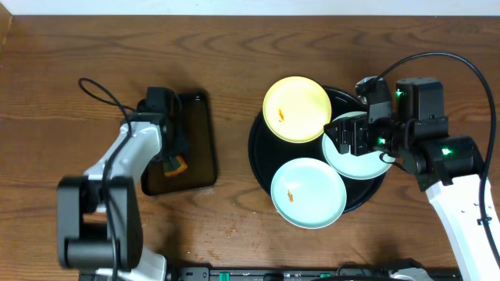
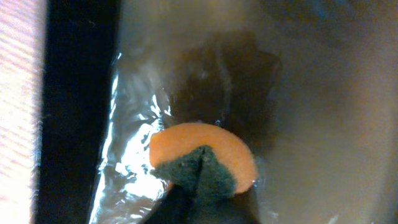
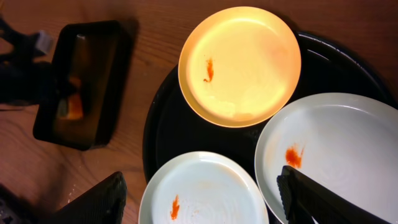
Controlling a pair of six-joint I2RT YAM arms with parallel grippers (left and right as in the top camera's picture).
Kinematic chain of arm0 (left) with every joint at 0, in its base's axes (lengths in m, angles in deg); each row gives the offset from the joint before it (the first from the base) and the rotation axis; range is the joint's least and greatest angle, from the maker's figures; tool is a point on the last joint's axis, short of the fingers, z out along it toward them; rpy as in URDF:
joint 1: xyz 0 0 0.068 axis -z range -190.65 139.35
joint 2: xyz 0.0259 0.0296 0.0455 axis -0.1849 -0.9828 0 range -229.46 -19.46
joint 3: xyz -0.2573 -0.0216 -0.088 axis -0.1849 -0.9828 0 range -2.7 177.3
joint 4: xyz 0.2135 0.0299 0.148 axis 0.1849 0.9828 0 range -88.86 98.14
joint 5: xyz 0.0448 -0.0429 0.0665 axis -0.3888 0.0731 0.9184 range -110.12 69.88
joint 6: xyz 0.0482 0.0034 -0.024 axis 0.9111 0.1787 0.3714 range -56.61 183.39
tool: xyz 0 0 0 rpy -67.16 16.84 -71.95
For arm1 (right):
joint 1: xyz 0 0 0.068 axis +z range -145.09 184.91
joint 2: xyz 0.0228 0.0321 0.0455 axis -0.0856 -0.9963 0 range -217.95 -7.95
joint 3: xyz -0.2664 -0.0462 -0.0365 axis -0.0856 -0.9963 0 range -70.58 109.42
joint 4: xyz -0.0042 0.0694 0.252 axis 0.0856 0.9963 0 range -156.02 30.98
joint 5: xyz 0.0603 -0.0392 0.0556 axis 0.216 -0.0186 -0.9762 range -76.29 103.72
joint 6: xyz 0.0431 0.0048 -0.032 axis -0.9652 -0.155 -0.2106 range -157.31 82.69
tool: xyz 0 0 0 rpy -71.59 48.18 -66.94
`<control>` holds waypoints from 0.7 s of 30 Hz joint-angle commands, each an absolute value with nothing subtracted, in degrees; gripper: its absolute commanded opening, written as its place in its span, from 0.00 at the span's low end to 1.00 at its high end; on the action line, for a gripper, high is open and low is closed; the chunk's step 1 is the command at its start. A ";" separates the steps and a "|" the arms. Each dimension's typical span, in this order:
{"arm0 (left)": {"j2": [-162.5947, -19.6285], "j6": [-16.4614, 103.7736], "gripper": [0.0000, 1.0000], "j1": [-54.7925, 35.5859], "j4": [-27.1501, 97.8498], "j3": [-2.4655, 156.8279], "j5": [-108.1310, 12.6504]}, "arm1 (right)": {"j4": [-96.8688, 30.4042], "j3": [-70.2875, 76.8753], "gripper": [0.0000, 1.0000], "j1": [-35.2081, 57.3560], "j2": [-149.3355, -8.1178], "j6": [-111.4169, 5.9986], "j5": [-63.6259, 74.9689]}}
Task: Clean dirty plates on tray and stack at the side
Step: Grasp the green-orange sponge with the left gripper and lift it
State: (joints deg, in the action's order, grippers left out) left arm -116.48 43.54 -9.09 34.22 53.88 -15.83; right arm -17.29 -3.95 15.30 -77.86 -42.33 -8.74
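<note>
Over the 3 o'clock side of the black tray (image 1: 258,148): right pincer (image 1: 349,136) spread wide open, wrist pitched down, forearm coming in from 4 o'clock. Beneath it, first mint plate (image 1: 355,162), orange smear. Second mint plate (image 1: 308,193) at the tray's 6 o'clock, overhanging the rim. Yellow plate (image 1: 297,109) at 11 o'clock. Well apart at 9 o'clock on the tabletop (image 1: 234,47): left arm bent, left pincer (image 1: 173,160) clamped on the sponge (image 2: 205,152) inside the rectangular tray (image 1: 199,140).

The pale yellow plate (image 3: 239,65) and both mint-white plates (image 3: 205,186) (image 3: 339,140) bear orange-red smears; the tray (image 3: 165,127) is glossy black, the surface (image 3: 155,15) brown wood-grain.
</note>
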 commanded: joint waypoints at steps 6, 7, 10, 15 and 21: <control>-109.61 44.74 0.52 -8.96 37.09 54.78 -18.19 | -17.11 -2.77 0.77 15.08 -77.99 -42.41 -8.76; -109.74 44.74 0.53 -8.96 37.02 54.38 -18.19 | -17.11 -2.77 0.78 15.08 -77.99 -42.41 -8.76; -110.73 44.69 0.54 -8.96 35.71 52.61 -18.21 | -17.13 -2.77 0.79 15.08 -78.06 -42.41 -8.70; -113.55 44.74 0.43 -8.96 30.95 50.32 -19.00 | -17.33 -2.79 0.79 15.08 -79.24 -42.44 -7.08; -118.03 44.72 0.19 -8.85 28.19 49.23 -21.51 | -17.38 -2.82 0.79 15.08 -82.23 -42.44 -7.08</control>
State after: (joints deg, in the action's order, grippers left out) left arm -115.36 44.37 -9.02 28.54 50.10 -19.61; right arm -17.35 -3.93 15.30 -80.46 -42.33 -7.58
